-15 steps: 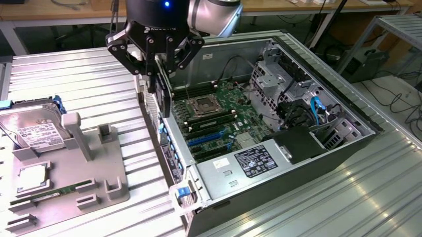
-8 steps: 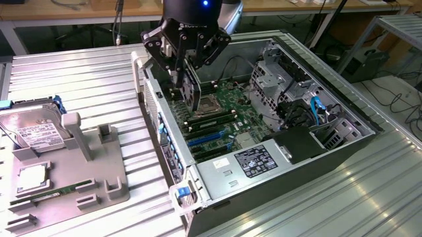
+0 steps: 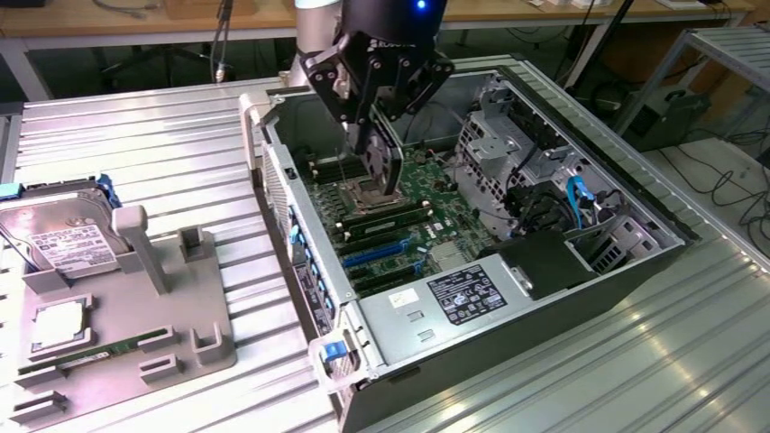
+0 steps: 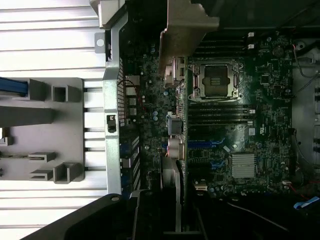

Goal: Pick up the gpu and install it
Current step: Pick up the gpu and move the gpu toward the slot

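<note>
My gripper (image 3: 375, 122) hangs over the open computer case (image 3: 655, 212) and is shut on the gpu (image 3: 385, 171). I hold the gpu upright and edge-on, just above the motherboard (image 3: 439, 221) near the processor socket. In the wrist view the gpu (image 4: 176, 132) appears as a thin edge with small parts along it. Its silver end bracket (image 4: 187, 25) points toward the case's rear wall. The card floats above the board, beside the blue expansion slots (image 4: 202, 145), and sits in none of them.
A grey parts holder (image 3: 121, 334) lies at the exterior view's left with a hard drive (image 3: 67, 239), a processor (image 3: 58, 325) and a memory stick (image 3: 108, 350). Inside the case are the drive cage (image 3: 506, 135), the power supply (image 3: 463, 293) and blue cables (image 3: 580, 194).
</note>
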Motion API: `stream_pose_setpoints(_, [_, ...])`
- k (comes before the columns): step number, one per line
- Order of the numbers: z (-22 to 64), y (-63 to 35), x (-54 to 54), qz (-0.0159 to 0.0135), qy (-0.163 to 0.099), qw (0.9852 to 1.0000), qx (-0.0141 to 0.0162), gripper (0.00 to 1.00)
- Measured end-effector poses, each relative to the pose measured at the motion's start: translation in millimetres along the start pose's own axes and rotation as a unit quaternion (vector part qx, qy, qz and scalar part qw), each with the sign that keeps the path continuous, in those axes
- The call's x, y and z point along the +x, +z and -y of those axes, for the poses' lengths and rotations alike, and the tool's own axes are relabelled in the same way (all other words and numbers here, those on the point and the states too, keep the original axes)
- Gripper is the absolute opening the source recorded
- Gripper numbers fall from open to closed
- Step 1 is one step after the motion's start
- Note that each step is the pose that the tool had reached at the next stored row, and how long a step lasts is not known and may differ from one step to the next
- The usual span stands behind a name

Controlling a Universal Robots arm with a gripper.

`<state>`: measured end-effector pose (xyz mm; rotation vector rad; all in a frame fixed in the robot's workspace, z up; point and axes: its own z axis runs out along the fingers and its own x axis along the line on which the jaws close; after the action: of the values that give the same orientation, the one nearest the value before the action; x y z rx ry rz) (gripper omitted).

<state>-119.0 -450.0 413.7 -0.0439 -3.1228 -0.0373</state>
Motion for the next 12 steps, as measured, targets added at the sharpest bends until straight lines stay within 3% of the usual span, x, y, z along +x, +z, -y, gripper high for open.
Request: stream_pose_setpoints(12, [-0.3,-0.2,-10.3,0.0000,0.000,1.0000,0.0000,0.28])
